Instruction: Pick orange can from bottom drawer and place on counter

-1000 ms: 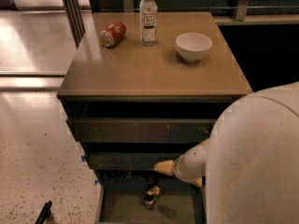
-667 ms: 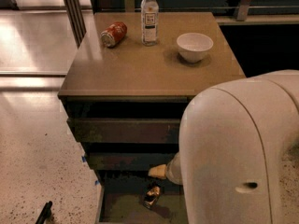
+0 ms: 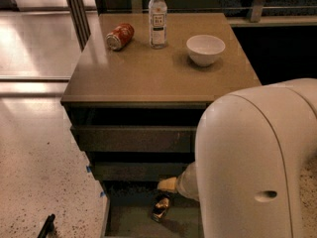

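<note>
The orange can (image 3: 161, 207) is small, dark and shiny, and lies on its side on the olive floor of the open bottom drawer (image 3: 130, 224). My gripper (image 3: 167, 185) reaches in from the right with its pale tip just above the can; whether it touches the can cannot be told. My bulky white arm (image 3: 252, 167) hides the drawer's right part. The tan counter (image 3: 148, 73) tops the dark cabinet.
On the counter, a red-orange can (image 3: 120, 36) lies on its side at the back left. A water bottle (image 3: 157, 18) stands beside it, and a white bowl (image 3: 205, 49) sits at the back right. Two wider drawer fronts (image 3: 133, 139) sit above the open drawer. A black object (image 3: 47, 226) lies on the speckled floor.
My arm has swung left and now covers more of the right side. The gripper tip has dropped slightly toward the orange can. The can has not moved.
</note>
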### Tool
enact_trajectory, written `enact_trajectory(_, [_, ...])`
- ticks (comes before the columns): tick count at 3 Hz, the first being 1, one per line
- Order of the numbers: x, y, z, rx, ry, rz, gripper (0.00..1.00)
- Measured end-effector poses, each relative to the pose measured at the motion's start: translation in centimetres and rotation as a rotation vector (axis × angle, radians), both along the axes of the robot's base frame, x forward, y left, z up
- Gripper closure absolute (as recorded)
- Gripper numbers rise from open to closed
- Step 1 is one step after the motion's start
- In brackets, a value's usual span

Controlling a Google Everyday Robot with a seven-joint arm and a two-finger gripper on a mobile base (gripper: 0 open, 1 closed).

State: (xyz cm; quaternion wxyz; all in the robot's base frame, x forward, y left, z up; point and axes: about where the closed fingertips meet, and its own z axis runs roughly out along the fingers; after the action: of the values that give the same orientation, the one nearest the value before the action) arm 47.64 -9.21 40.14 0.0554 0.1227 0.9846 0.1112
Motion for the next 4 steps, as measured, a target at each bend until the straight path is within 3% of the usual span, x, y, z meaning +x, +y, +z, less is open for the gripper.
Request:
enact_trajectory(1, [-0.2, 1.0, -1.5, 0.083, -0.026, 0.001, 0.0])
enact_trajectory(2, [-0.9, 3.2, -3.9, 0.164, -0.027, 0.044, 0.0])
enact_trajectory(3, [-1.4, 4.4, -5.5, 0.204, -0.027, 0.068, 0.0])
enact_trajectory(4, [-0.9, 5.9, -9.3, 0.175, 0.007, 0.089, 0.0])
